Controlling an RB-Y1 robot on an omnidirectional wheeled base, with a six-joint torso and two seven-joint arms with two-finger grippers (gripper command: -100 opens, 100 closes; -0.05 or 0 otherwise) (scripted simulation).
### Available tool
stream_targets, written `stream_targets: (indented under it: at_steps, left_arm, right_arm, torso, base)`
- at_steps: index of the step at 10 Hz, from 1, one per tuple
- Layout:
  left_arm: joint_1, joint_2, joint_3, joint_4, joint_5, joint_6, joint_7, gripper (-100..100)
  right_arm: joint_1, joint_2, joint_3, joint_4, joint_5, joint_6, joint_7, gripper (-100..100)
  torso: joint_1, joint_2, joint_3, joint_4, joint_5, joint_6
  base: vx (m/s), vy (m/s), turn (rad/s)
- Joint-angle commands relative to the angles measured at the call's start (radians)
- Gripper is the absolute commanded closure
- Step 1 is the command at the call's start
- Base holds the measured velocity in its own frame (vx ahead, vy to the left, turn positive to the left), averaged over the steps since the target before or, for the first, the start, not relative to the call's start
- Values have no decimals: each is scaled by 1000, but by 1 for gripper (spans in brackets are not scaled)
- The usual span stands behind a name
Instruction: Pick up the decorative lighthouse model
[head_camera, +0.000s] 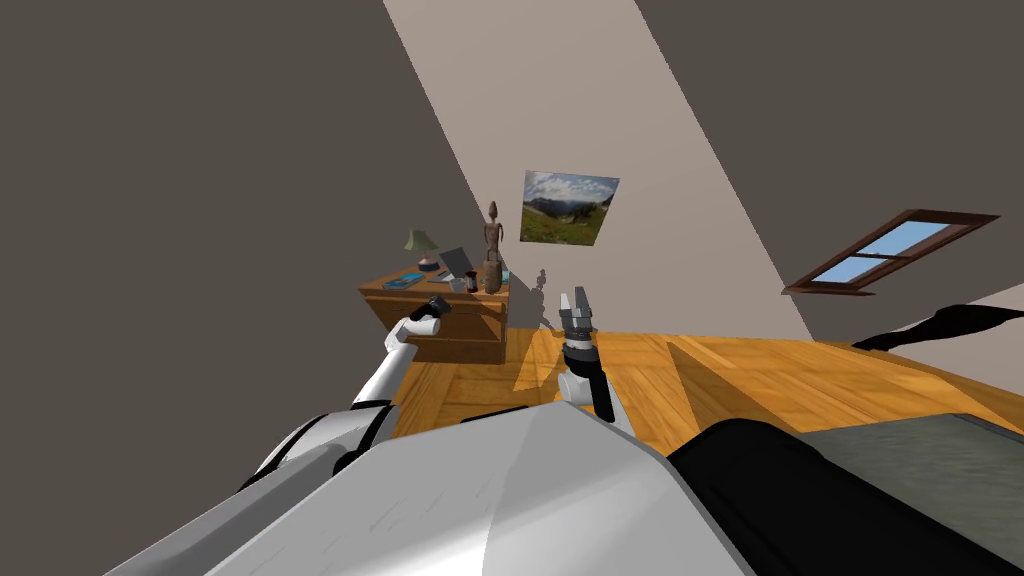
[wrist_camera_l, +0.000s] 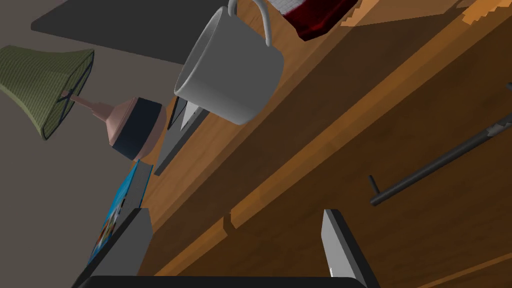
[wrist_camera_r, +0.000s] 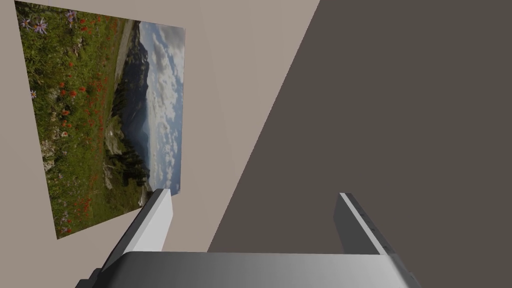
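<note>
The left gripper (wrist_camera_l: 240, 245), fingers spread and empty, hangs at the front edge of the wooden dresser (wrist_camera_l: 310, 150), just short of a grey mug (wrist_camera_l: 230, 70). The right gripper (wrist_camera_r: 255, 225), also spread, is held up clear of the dresser. The tall brown human figurine (head_camera: 491, 255) stands untouched farther back on the dresser top, and by the look of it the reach and grasp are both left to do; no writing is legible.

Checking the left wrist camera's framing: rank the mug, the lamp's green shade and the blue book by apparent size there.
1. mug, largest.
2. green shade, somewhat smaller.
3. blue book, smallest, but it is seen nearly edge-on, so its true size is unsure.
</note>
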Motion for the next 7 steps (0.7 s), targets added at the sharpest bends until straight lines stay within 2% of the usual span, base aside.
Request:
stream_targets:
  at_steps: [1, 2, 3, 4, 5, 6, 7]
  left_arm:
    - [-50, 4, 7, 48, 7, 44, 20, -100]
    - [-61, 4, 7, 48, 7, 44, 20, -100]
    - [-101, 2, 26, 96, 11, 87, 52, -100]
    - [-130, 2, 26, 109, 11, 106, 52, -100]
    - [-161, -2, 46, 146, 15, 139, 82, -100]
    - [-191, -2, 46, 169, 15, 168, 82, -100]
    - [-201, -2, 46, 169, 15, 169, 82, -100]
  right_arm:
    - [0, 0, 0, 0, 0, 0, 0, 0]
    - [0, 0, 0, 0, 0, 0, 0, 0]
    - [0, 0, 0, 0, 0, 0, 0, 0]
    - [0, 0, 0, 0, 0, 0, 0, 0]
    - [0, 0, 0, 0, 0, 0, 0, 0]
    - [0, 0, 0, 0, 0, 0, 0, 0]
    - [0, 0, 0, 0, 0, 0, 0, 0]
  torso:
    - [0, 0, 0, 0, 0, 0]
    - [0, 0, 0, 0, 0, 0]
    - [-1, 0, 0, 0, 0, 0]
    - [0, 0, 0, 0, 0, 0]
    - [0, 0, 0, 0, 0, 0]
    - [1, 0, 0, 0, 0, 0]
    - [1, -1, 0, 0, 0, 0]
  base:
    - [-9, 27, 46]
    - [-6, 12, -6]
    - [-8, 25, 81]
    - [-7, 30, 43]
    - [0, 42, 75]
    - [3, 42, 38]
    - [2, 20, -8]
